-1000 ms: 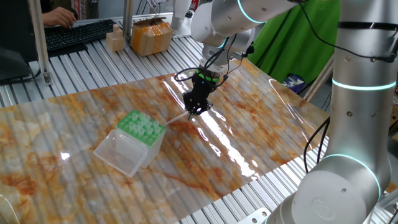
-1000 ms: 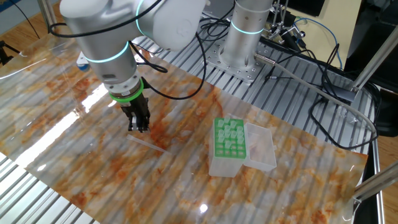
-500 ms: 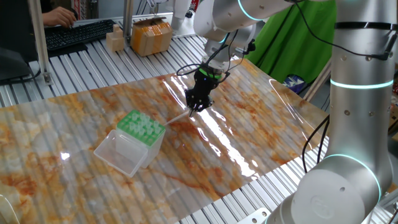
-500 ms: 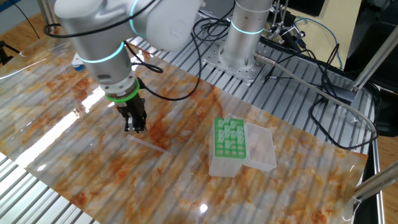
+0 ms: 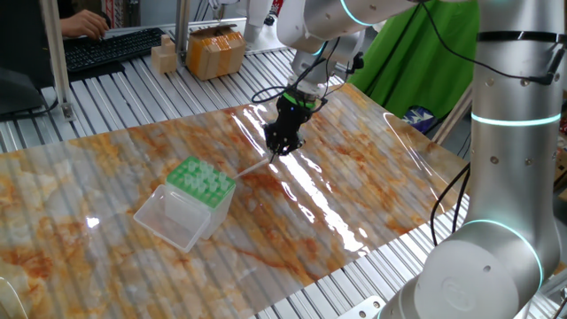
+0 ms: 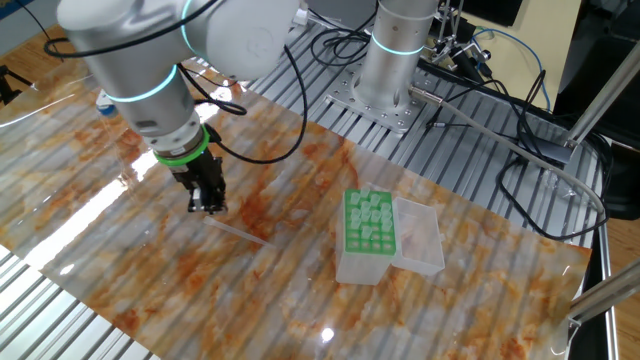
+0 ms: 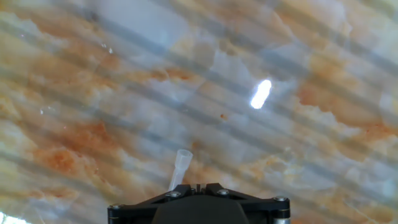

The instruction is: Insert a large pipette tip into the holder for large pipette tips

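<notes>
counter (image 5: 354, 190): glossy marbled sheet, orange-rust veins over grey-white, faint stripes
holder for large pipette tips (image 6: 371, 221): green perforated rack, clear box and lid
large pipette tip (image 7: 181, 167): translucent whitish
claw (image 6: 207, 208): black
arm (image 6: 160, 70): silver-grey, glowing teal ring, green collar above the claw
backdrop cloth (image 5: 416, 62): bright green

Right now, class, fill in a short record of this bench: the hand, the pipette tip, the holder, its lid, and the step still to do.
hand: shut, pointing steeply down, low over the marbled mat
large pipette tip: lying flat on the mat just beside the hand; looks ungripped
holder: green rack facing up, standing apart from the tip
lid: open, folded back beside the rack
step left: tip not yet in the rack
</notes>
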